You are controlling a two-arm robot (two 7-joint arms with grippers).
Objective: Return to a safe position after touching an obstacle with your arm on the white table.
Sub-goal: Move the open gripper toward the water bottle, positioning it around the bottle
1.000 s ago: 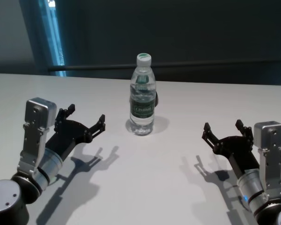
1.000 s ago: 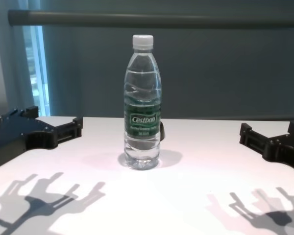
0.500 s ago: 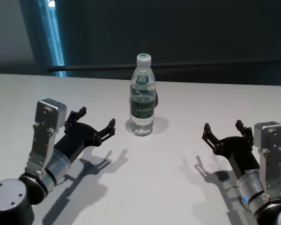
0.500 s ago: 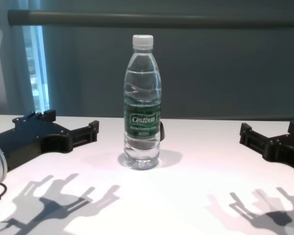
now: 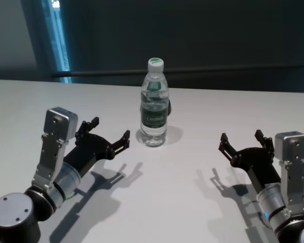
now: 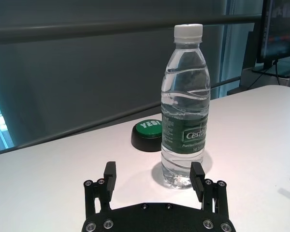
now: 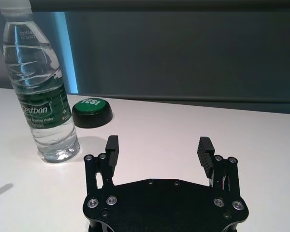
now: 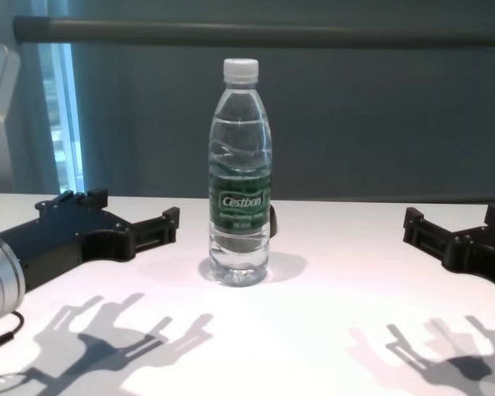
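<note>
Left gripper (image 5: 110,136) low over table, fingers wide apart, arm reaching forward. Right gripper (image 5: 241,141) low on right side, fingers wide apart.

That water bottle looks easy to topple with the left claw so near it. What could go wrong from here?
1. The water bottle stands upright, tall on a small base. The open left claw points at it from close by, not touching; a hard bump could tip it.
2. A green button sits just behind the bottle; a pushed bottle might slide or fall onto it.
3. The open right claw hovers over the white table, well away, so it poses little risk.
</note>
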